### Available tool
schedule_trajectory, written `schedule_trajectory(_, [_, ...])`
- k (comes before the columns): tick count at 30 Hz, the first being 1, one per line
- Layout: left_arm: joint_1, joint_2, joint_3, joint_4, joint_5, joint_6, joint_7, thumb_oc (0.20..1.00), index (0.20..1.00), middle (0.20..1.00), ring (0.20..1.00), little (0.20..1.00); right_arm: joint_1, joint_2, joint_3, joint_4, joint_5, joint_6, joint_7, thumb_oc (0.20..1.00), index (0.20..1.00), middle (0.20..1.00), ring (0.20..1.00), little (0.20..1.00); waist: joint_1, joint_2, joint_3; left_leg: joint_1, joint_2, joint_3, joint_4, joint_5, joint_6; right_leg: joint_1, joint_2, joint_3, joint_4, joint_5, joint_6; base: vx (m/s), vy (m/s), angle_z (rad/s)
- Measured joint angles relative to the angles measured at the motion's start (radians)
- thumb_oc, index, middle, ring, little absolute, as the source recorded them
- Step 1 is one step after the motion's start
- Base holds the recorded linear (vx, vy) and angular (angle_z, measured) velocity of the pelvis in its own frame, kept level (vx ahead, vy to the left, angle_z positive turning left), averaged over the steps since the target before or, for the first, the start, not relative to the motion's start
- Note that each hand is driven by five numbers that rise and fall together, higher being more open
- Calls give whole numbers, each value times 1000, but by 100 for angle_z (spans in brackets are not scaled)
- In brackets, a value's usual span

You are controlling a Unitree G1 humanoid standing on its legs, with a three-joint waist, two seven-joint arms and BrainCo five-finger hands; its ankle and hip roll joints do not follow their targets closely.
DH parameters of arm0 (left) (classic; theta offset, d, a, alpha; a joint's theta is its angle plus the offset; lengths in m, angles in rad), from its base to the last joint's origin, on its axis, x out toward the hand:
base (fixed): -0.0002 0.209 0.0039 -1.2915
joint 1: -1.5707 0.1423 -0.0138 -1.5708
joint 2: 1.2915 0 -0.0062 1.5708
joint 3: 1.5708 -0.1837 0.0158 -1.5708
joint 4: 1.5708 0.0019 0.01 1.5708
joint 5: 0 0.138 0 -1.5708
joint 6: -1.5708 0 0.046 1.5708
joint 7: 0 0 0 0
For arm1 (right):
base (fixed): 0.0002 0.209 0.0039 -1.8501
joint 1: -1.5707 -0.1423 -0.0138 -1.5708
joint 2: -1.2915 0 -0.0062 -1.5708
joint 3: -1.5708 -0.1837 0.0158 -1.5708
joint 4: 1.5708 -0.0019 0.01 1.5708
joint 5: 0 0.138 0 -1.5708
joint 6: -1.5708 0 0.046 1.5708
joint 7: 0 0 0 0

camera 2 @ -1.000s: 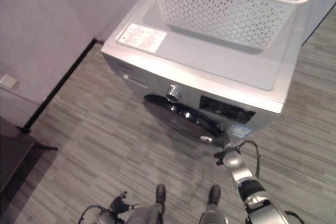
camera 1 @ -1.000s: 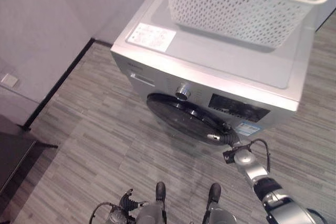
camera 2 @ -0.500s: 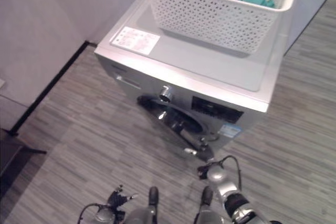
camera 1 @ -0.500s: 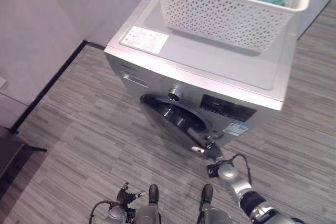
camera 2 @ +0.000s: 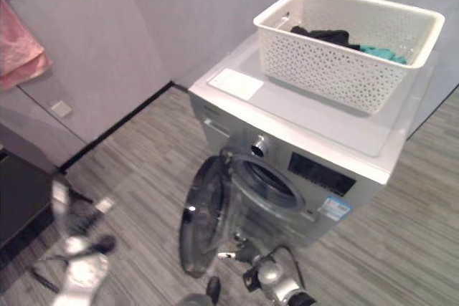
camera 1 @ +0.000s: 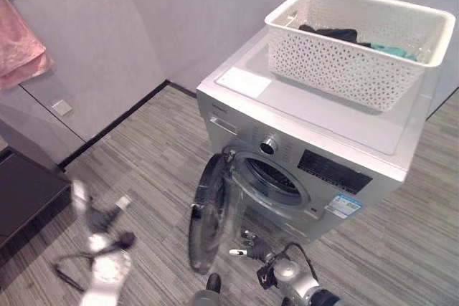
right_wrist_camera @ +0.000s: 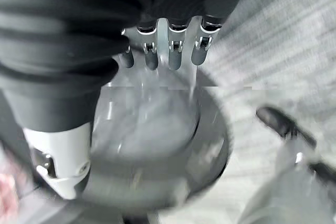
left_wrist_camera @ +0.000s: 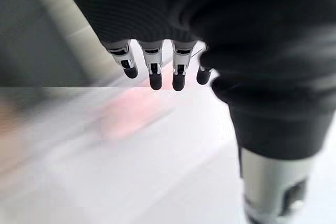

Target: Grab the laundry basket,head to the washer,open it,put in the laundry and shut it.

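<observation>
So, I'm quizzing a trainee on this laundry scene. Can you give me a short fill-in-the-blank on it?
1. The washer door is now ____.
2. The white laundry basket sits on ____ of the washer.
3. A ____ towel hangs on the wall.
4. The right hand is by the door, its fingers ____.

Missing words: open; top; pink; straight

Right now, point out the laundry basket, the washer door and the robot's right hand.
laundry basket [camera 1: 344, 69]: left eye view, on its perforated front wall.
washer door [camera 1: 208, 213]: left eye view, on the glass of the swung-open door.
right hand [camera 1: 252, 249]: left eye view, on the hand below the door opening.
</observation>
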Motion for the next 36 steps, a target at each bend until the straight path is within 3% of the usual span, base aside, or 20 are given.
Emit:
schedule_trajectory(3, [-80, 6, 33, -142, 32, -8, -11, 1000, 1000, 1000, 1000, 1000, 11, -11, -52, 52, -15, 1, -8, 1000, 1000, 1000, 1000, 1000, 9, 0, -7, 8, -9, 1, 0, 0, 0, 5, -9, 2, -7, 0, 6, 7, -13, -1])
schedule_trajectory(4, [-130, -6, -30, -170, -57, -73, -102, 1000, 1000, 1000, 1000, 1000, 20, -29, -58, 64, -20, 1, -14, 1000, 1000, 1000, 1000, 1000, 3, 3, -7, 18, -13, 2, 0, 0, 0, 15, -15, 2, -8, 0, 8, 0, 0, 0])
schedule_trajectory(6, [-155, -6, -135, -162, -213, -115, -235, 1000, 1000, 1000, 1000, 1000, 30, -34, -97, 68, -25, 1, -14, 1000, 1000, 1000, 1000, 1000, 0, 8, -12, 22, -16, 7, 0, 0, 0, 18, -17, 4, -8, 0, 9, 13, 13, -9])
schedule_trajectory(7, [-143, 22, -190, -139, -332, -123, -370, 1000, 1000, 1000, 1000, 1000, 24, -41, -106, 67, -39, 1, -10, 1000, 1000, 1000, 1000, 1000, -30, 10, -11, 28, -15, 25, 0, -1, 1, 12, -15, 21, -8, 2, 9, 14, 34, -26])
schedule_trajectory(10, [-126, 109, -273, -93, -482, -102, -570, 1000, 1000, 1000, 1000, 1000, 35, -59, -138, 70, -41, 1, 9, 1000, 1000, 1000, 1000, 1000, -65, 21, -11, 33, -12, 27, -1, -2, 1, 13, -12, 27, -8, 4, 7, 29, 46, -13])
schedule_trajectory(13, [-85, 312, -437, -48, -677, -47, -834, 1000, 1000, 1000, 1000, 1000, 71, -101, -179, 79, -62, 3, 37, 1000, 1000, 1000, 1000, 1000, -92, 46, -25, 38, -12, 57, -1, -11, 6, 0, -13, 56, -8, 9, 11, 54, 38, -21])
schedule_trajectory(16, [-122, 385, -576, 73, -731, -2, -938, 1000, 1000, 1000, 1000, 1000, 81, -116, -183, 122, -82, 5, 58, 1000, 1000, 1000, 1000, 1000, -111, 58, -34, 41, -12, 68, -1, -12, 4, -1, -13, 62, -8, 11, 12, 24, 21, -13])
schedule_trajectory(18, [-116, 403, -616, 140, -746, 35, -994, 1000, 1000, 1000, 1000, 1000, 101, -135, -191, 147, -89, -1, 62, 1000, 1000, 1000, 1000, 1000, -137, 52, -30, 48, -8, 82, -2, -15, 1, -6, -7, 81, -8, 14, 8, 31, 32, -21])
schedule_trajectory(19, [-164, 462, -720, 241, -764, 61, -1042, 1000, 1000, 1000, 1000, 1000, 95, -141, -201, 183, -109, 5, 75, 1000, 1000, 1000, 1000, 1000, -148, 52, -34, 49, -3, 81, -4, -17, -3, -5, -3, 80, -8, 12, 7, 20, 25, -19])
schedule_trajectory(24, [-216, 433, -805, 459, -688, 98, -1071, 1000, 1000, 1000, 1000, 1000, 108, -165, -236, 194, -108, 2, 74, 1000, 1000, 1000, 1000, 1000, -177, 27, -36, 29, 9, 107, -7, -20, -7, -41, 9, 106, -8, 18, -2, -9, 22, -14])
schedule_trajectory(25, [-288, 331, -840, 643, -574, 112, -1062, 1000, 1000, 1000, 1000, 1000, 111, -178, -242, 184, -108, 5, 74, 1000, 1000, 1000, 1000, 1000, -180, 20, -38, 13, 8, 105, -6, -15, -12, -56, 10, 104, -8, 25, -8, 0, 0, 0])
schedule_trajectory(27, [-290, 278, -827, 683, -482, 108, -1050, 1000, 1000, 1000, 1000, 1000, 122, -174, -243, 150, -108, 8, 74, 1000, 1000, 1000, 1000, 1000, -198, 1, -30, 11, 9, 106, -2, -14, -13, -57, 15, 105, -7, 25, -9, -52, 21, 0])
schedule_trajectory(29, [-338, 110, -729, 916, -361, 101, -995, 1000, 1000, 1000, 1000, 1000, 136, -175, -243, 91, -108, 13, 74, 1000, 1000, 1000, 1000, 1000, -204, -9, -32, 2, 12, 105, -2, -14, -13, -67, 15, 105, -8, 23, -10, -113, 21, 1])
schedule_trajectory(31, [-385, 19, -678, 1070, -270, 104, -946, 1000, 1000, 1000, 1000, 1000, 134, -169, -244, 55, -108, 17, 71, 1000, 1000, 1000, 1000, 1000, -208, -20, -34, -21, 14, 105, -2, -11, -17, -91, 16, 105, -8, 25, -12, -182, 0, -1])
schedule_trajectory(32, [-492, -51, -637, 1271, -167, 119, -863, 1000, 1000, 1000, 1000, 1000, 116, -158, -243, 26, -108, 19, 66, 1000, 1000, 1000, 1000, 1000, -218, -43, -26, -70, 13, 104, -2, 4, -21, -140, 20, 105, -2, 40, -23, -206, -20, 2])
schedule_trajectory(36, [-706, -1, -595, 1403, -88, 135, -708, 1000, 1000, 1000, 1000, 1000, 45, -157, -232, -2, -106, 17, 23, 1000, 1000, 1000, 1000, 1000, -235, -85, 51, -133, 18, 98, -1, 34, -23, -198, 26, 100, 1, 71, -35, -185, -38, 2])
